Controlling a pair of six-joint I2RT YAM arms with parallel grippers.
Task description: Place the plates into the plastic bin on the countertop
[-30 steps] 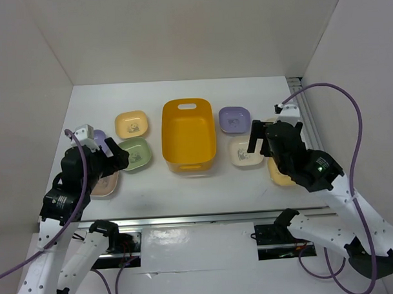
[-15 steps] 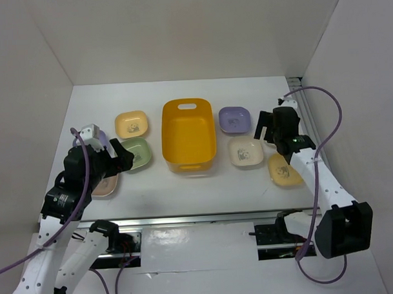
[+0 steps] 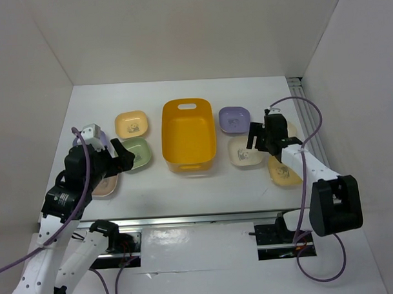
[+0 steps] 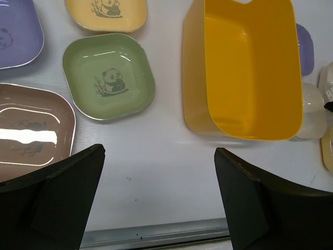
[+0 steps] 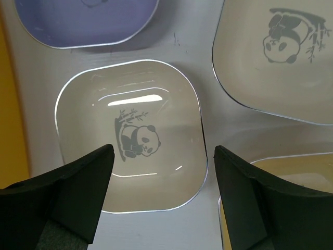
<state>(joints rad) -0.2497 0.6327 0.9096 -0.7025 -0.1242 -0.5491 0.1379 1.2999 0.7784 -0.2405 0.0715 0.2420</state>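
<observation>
at the left, the left gripper is seen with its jaws spread wide and nothing between them, above bare countertop near the green plate. that plate is set just beside the pink plate and close to the purple plate and the yellow plate, so a neighbour could be knocked, or a finger dragged over a low rim, if a grasp is made too flat. in the middle, the plastic bin is seen empty and mouth up; its long axis is run from near to far, with the handle slot pointed away from the arms, and its high wall could be clipped by a plate carried too low. to the right, the cream plate is laid flat, hollow side up, near the bin, with a second cream plate close by; being roughly square, it is given no marked long axis. the right gripper is poised over it, jaws spread and nothing pinched. since only a thin rim is offered, the plate could be shoved along the surface rather than lifted.
</observation>
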